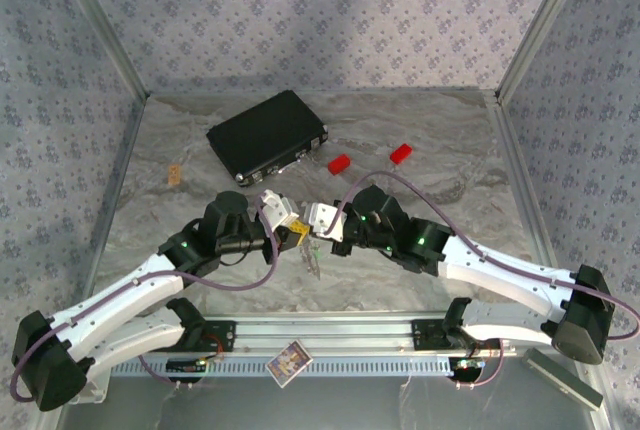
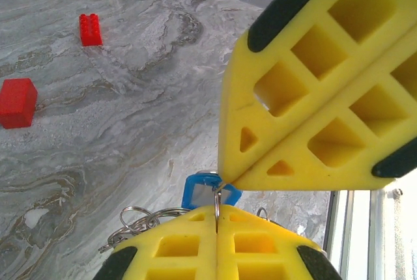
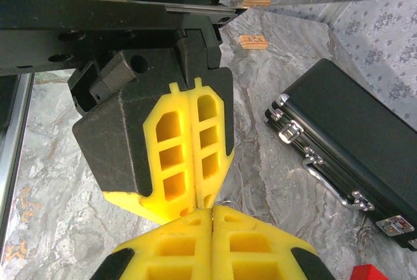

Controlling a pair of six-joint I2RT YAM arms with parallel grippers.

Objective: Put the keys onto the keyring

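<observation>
Lower centre: blue plastic-headed metal key [image 2: 210,189] hangs against thin silvery wire keyring [image 2: 156,214]. Yellow ribbed fingers of left gripper [image 2: 217,211] are fully closed, pinching a keyring loop; right gripper [image 3: 213,211] closed, tip-to-tip, hold unclear. Marbled grey table [image 2: 130,130] bare leftward up to red plastic cube [image 2: 16,102].

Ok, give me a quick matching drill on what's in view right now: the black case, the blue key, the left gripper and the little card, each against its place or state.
Things:
1. black case
2. blue key
3. left gripper
4. card

Place or state:
A. shut tight
B. on the metal rail at the near edge
C. lying flat on the far side of the table, left of centre
D. right at the left gripper's tip

Pairs: 1-C, 2-D, 3-A, 4-B
</observation>
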